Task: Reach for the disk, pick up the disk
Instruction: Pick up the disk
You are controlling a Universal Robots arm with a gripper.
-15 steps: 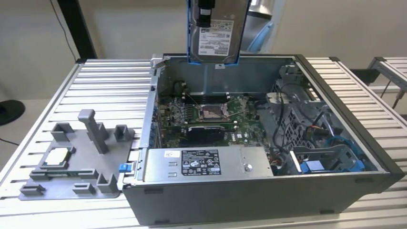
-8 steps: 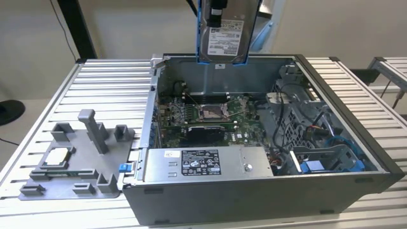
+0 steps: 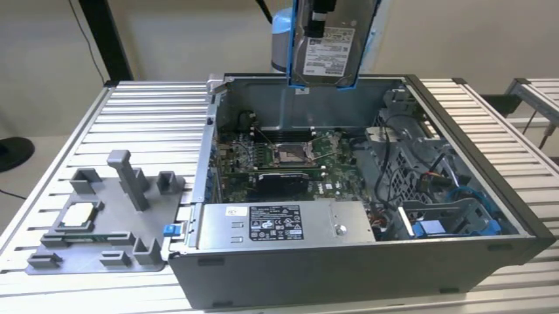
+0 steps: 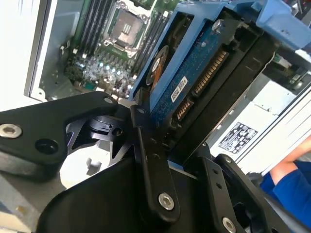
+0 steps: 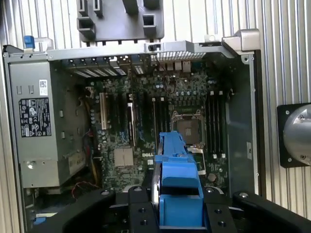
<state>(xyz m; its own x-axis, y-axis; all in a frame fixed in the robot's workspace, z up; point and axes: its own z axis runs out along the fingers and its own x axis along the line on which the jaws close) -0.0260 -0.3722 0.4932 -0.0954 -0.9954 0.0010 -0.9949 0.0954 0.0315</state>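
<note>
The grey fixture tray sits closest at eight o'clock on the worktop. Up at twelve o'clock, the gripper is clamped on the disk, lifted above the open computer case; a slipping hold could drop it onto the motherboard.

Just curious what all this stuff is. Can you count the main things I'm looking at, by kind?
Open computer case: 1
Disk in a blue bracket, held up by the gripper: 1
Grey metal box with black label inside the case: 1
Grey plastic fixture tray on the table: 1
Slatted metal table: 1
Total: 5
</note>
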